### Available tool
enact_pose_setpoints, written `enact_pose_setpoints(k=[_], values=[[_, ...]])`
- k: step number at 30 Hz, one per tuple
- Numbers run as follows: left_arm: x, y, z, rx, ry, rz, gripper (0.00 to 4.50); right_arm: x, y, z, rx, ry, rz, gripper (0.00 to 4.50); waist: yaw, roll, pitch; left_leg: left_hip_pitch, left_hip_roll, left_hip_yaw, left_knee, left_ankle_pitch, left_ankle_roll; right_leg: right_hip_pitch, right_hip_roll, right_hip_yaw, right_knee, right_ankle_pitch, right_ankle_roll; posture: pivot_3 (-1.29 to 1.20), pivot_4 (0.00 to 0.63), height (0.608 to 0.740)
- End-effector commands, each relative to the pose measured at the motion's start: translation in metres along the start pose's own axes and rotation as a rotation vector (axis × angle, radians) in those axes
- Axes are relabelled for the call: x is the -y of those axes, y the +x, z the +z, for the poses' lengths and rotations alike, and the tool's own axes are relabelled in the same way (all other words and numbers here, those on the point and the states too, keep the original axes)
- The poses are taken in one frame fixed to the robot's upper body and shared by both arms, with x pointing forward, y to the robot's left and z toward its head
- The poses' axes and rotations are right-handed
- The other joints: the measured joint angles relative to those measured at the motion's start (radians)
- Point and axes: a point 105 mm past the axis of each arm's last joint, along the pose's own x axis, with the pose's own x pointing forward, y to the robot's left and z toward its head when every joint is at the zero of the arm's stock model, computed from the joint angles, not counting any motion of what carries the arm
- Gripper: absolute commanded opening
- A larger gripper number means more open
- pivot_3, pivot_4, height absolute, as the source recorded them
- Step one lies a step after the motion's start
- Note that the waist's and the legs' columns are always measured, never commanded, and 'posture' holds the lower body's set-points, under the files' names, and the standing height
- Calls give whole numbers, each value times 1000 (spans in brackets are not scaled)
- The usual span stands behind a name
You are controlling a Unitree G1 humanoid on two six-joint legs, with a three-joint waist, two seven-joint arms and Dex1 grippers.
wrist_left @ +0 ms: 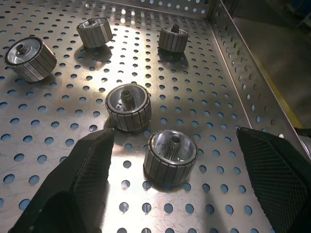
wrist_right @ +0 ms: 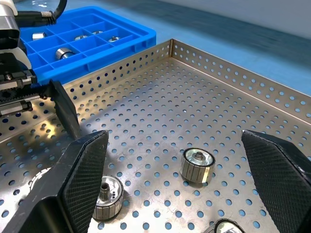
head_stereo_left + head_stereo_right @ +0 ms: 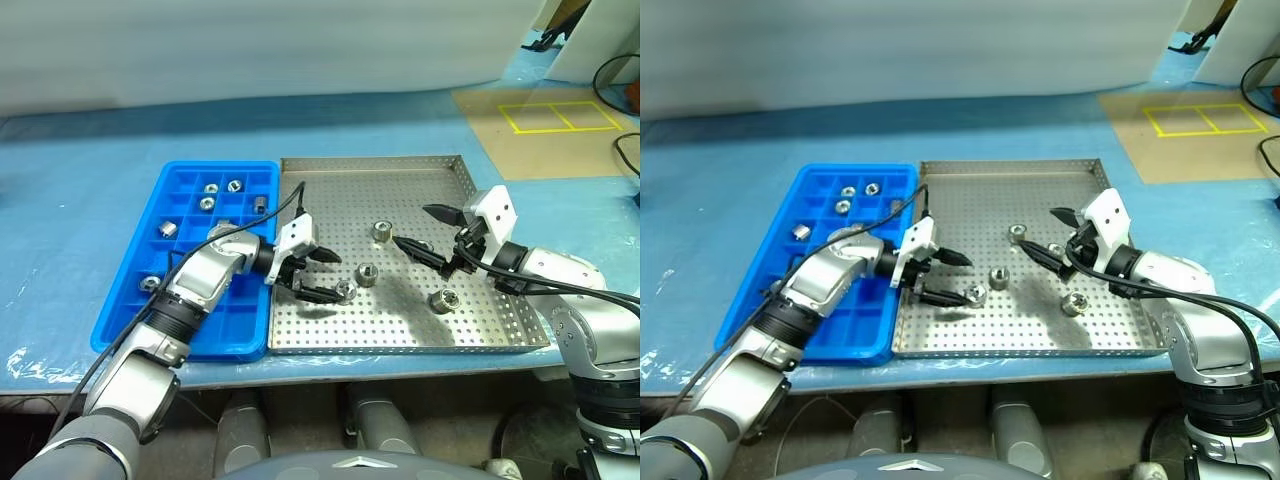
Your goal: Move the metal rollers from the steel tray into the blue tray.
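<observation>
With both arms low over the steel tray (image 3: 400, 175), I see L gripper (image 3: 326, 276) spread wide around one roller (image 3: 346, 291), not pinching. R gripper (image 3: 432, 233) spread, empty. Other rollers (image 3: 366, 274) nearby on the perforated floor; several sit in blue tray (image 3: 180, 310) compartments.

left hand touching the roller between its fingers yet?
Apart. In the left wrist view the nearest metal roller sits on the steel tray between the open left hand's fingers, with bare perforated floor showing on both sides of it.
</observation>
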Motion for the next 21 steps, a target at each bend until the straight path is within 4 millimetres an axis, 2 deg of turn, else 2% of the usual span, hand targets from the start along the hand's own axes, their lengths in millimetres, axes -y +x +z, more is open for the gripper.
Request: enact_pose_setpoints(k=[1,18,21], values=[[0,5,0,-28,21,-23,4280,-1,-1,14,42,-35,4,4500,0,0,0,0,0,0,0,0,0,0,0,0,0,0,0,-436,150,740],[3,29,-20,-101,-15,-62,4280,3,-3,16,53,-40,-24,4500,0,2,-1,1,0,0,1,0,0,1,0,0,0,0,0,-449,150,740],[-1,30,-27,-120,-33,-38,3625,5,-3,17,57,-42,-30,4500,1,4,-3,1,-1,0,1,0,1,2,-1,0,0,0,0,-447,150,740]])
